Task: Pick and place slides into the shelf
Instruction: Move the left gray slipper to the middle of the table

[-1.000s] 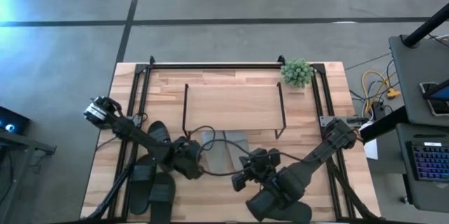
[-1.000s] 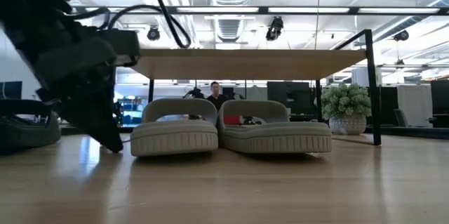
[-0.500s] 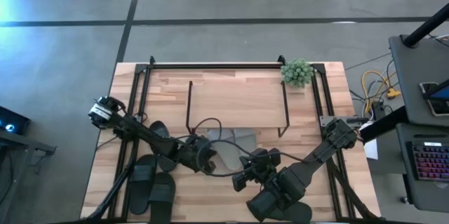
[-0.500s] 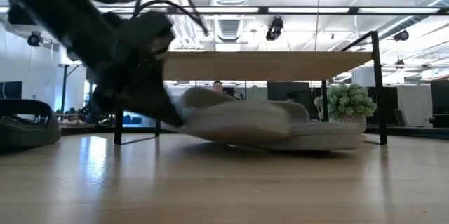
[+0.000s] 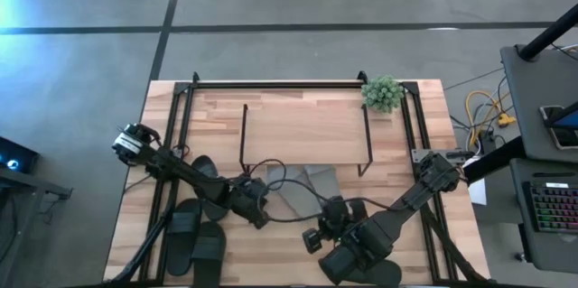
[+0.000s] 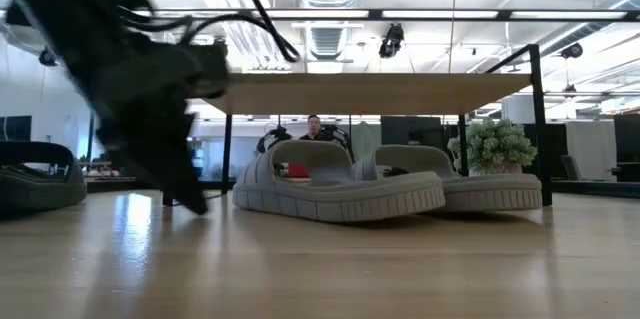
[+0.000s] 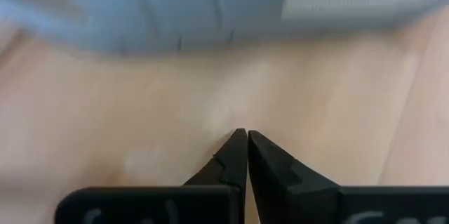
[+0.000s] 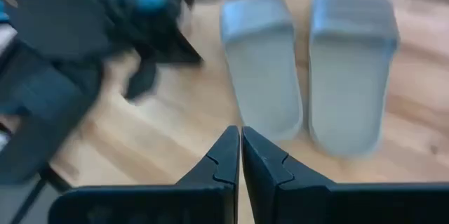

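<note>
Two light grey slides (image 5: 291, 193) (image 5: 321, 180) lie on their soles, askew, with their toe ends under the near edge of the shelf (image 5: 307, 130). In the low view the nearer slide (image 6: 340, 187) overlaps the other (image 6: 480, 187) below the shelf board (image 6: 370, 91). My left gripper (image 5: 260, 216) is shut and sits low over the table just left of them, with bare wood ahead of it (image 7: 242, 136). My right gripper (image 5: 309, 237) is shut and hovers near the slides' heels (image 8: 238, 136). Three black slides (image 5: 185, 225) (image 5: 209, 245) (image 5: 203, 172) lie on the table's left side.
A small potted plant (image 5: 382, 92) stands at the shelf's far right corner. Another black slide (image 5: 379, 274) lies under my right arm at the near edge. Black frame rails (image 5: 271, 83) run along the table's far and side edges. Cables (image 5: 280, 166) trail from my left arm.
My left gripper has swept toward the table's right into the grey slides, then drawn back to the left. The slides, parallel before, have slid right and farther under the shelf and now lie askew. The shelf has shifted a little to the right.
</note>
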